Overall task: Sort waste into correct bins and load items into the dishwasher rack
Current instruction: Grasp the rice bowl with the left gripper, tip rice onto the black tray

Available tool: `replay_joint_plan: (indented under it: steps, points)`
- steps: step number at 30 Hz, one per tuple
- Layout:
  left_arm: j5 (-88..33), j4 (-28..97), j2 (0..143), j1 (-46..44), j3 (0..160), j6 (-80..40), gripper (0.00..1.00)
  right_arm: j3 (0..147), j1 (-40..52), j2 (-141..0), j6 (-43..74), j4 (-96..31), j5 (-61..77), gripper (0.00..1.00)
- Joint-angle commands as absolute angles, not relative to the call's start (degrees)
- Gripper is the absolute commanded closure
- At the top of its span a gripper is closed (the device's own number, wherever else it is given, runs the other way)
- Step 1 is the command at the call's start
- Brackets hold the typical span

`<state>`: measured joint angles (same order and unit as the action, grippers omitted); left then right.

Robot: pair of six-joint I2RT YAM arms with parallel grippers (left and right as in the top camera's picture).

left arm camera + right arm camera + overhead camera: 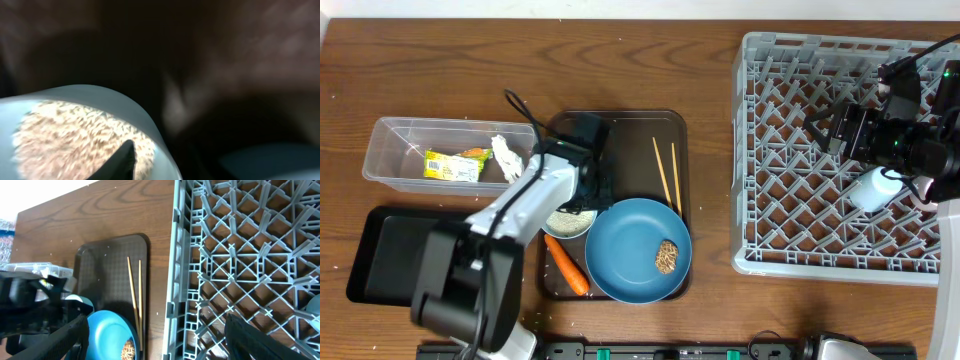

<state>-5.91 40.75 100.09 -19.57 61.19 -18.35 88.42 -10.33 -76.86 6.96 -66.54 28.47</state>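
The left tool (582, 200) sits low at the rim of the bowl (142, 117) of rice (75, 135) on the brown tray (640, 130), probably to lift it for emptying. The blurred close view does not show whether it is closed. The right tool (155, 325) hangs wide and empty over the rack (770, 200), beside a cup (873, 188) lying inside. The wrapper (450, 165) and tissue (507, 158) lie in the clear tub (390, 135). The carrot (567, 265) and plate (625, 250) wait on the brown tray.

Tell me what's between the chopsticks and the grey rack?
Just the rim of the brown tray and bare table separate chopsticks from rack, shown overhead.
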Motion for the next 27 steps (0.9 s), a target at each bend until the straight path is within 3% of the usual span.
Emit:
replay_joint_plan:
  steps: [1,4,6,17,27]
  points:
    - [-4.16,40.29,102.78,-19.7,60.75,-19.18,0.73,88.2,-9.78,-76.95,6.76,-66.22,28.49,0.21]
    - [-2.57,40.03,103.31,-19.75,60.75,-19.18,0.89,88.2,-9.78,-76.95,6.76,-66.24,28.51,0.21]
    - [-1.78,39.92,103.31,-19.75,60.77,-19.18,0.94,88.2,-9.78,-76.95,6.76,-66.24,28.49,0.21]
    - [-1.74,48.71,100.38,-21.23,68.47,-19.18,0.94,88.2,-9.78,-76.95,6.76,-66.26,28.49,0.2]
    - [-4.93,54.28,85.56,-20.01,72.84,-20.73,0.94,88.2,-9.78,-76.95,6.74,-66.26,28.49,0.2]
